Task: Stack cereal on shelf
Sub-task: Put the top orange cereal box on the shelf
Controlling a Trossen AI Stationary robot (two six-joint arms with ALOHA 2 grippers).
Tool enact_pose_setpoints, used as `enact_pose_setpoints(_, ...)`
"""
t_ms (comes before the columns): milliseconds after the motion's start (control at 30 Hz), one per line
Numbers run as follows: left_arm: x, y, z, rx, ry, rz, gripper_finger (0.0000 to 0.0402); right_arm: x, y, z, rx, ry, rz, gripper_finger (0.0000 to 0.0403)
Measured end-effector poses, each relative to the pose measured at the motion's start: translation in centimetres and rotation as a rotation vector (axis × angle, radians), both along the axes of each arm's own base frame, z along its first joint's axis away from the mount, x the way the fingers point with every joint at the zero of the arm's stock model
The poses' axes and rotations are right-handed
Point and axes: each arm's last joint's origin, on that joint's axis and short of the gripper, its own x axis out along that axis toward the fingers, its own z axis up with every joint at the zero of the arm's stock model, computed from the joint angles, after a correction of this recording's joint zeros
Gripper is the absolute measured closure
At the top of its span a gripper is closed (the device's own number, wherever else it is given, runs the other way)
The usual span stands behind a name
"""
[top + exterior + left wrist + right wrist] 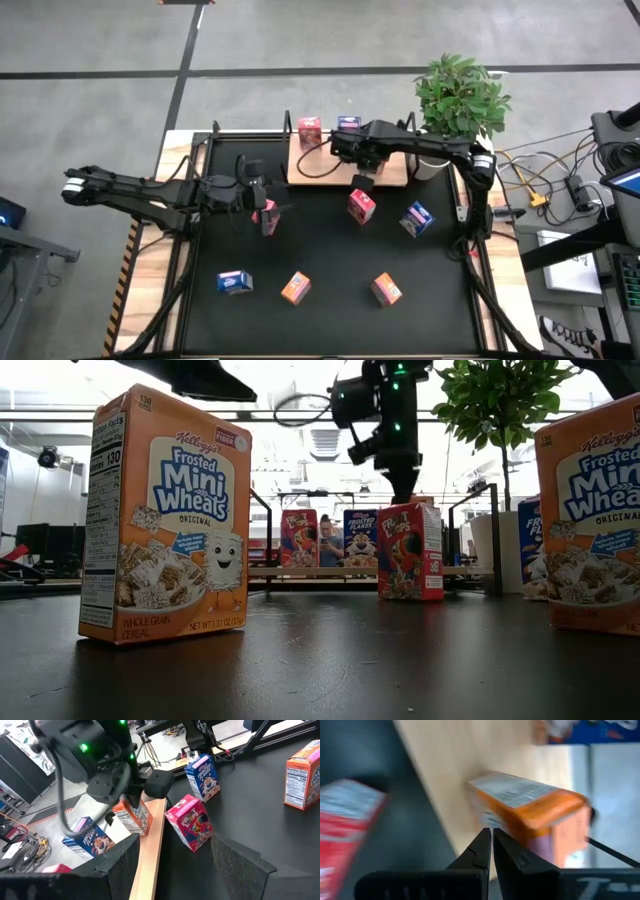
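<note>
The shelf (392, 170), a light-wood board, lies at the table's far middle. A red cereal box (310, 128) and a blue one (348, 124) stand at its far edge. An orange box (134, 817) stands upright at its near edge. My right gripper (491, 832) is shut and points down, just over this box. My left gripper (175, 842) hovers open at the table's left, nothing between its fingers. A pink box (268, 216) shows just below it in the high view. Other boxes stand on the table: red (361, 205), blue (417, 218) (234, 282), orange (295, 288) (386, 288). My right gripper comes from above with its shut fingertips (482, 842) close by the orange box's upper end (495, 820). I cannot tell whether they touch it. The box's lower end rests on the board (445, 765).
A potted plant (460, 95) stands at the shelf's right end. A black metal frame (490, 530) rises around the shelf. Cables and equipment lie beyond the table's right edge. In the low view, two orange boxes (165, 520) (595, 520) stand close in front of the camera.
</note>
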Motion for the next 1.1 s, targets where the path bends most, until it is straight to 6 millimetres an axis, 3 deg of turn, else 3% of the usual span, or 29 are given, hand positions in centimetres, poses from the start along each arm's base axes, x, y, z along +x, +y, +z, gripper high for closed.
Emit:
enact_pose_setpoints(133,0.0,0.0,0.0,0.0,0.003,0.0,0.0171,-0.2,-0.4,-0.8,-0.039,0.026,-0.019,0.0394)
enact_pose_setpoints(533,0.0,0.0,-0.1,-0.007,0.01,0.003,0.0171,-0.5,-1.5,-0.9,-0.089,0.002,-0.13,0.0394)
enact_pose_setpoints(900,-0.1,0.0,-0.3,-0.022,0.022,0.008,0.0171,-0.4,-0.7,-0.9,-0.037,0.0,-0.067,0.0394)
enact_pose_setpoints(1100,-0.1,0.0,-0.3,-0.037,0.009,0.013,0.0171,-0.6,-0.3,-2.4,-0.035,0.056,-0.031,0.0394)
